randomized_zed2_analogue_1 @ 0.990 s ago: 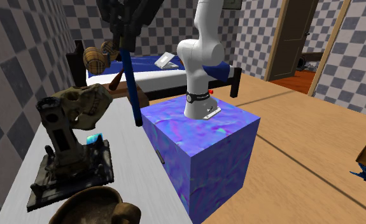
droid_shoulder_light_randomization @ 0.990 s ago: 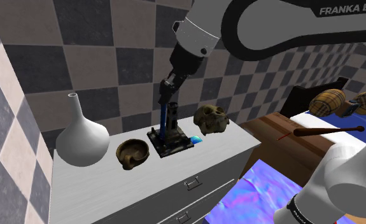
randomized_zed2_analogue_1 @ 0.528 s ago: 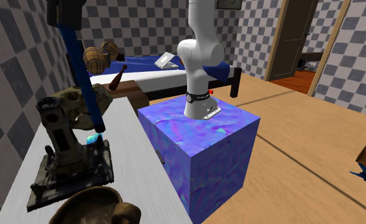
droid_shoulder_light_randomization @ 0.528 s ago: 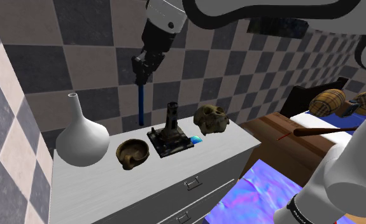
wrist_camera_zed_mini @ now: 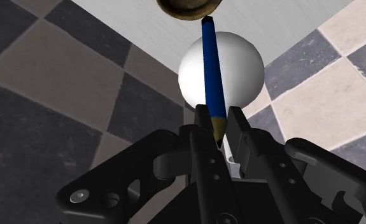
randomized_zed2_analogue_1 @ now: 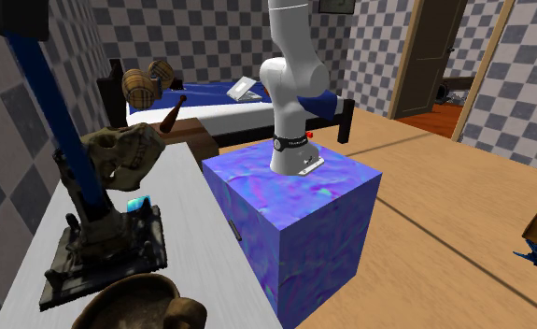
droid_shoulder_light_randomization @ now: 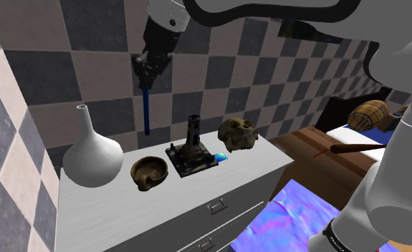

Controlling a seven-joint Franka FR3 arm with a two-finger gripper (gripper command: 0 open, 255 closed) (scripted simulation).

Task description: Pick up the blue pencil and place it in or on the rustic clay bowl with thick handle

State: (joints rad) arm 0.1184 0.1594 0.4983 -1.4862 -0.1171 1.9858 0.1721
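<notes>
gripper [wrist_camera_zed_mini: 219, 119] clasps blue pencil [wrist_camera_zed_mini: 211, 70] in wrist view; shoulder view shows it high above bowl [droid_shoulder_light_randomization: 150, 172].

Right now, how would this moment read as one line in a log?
gripper: shut on blue pencil | pencil: upright, in air over white dresser | brown bowl: on dresser, pencil not yet in it

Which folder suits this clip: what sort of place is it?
Probably a bedroom: a bed with a blue cover, a white chest of drawers beside it, and a wooden doorway.
</notes>
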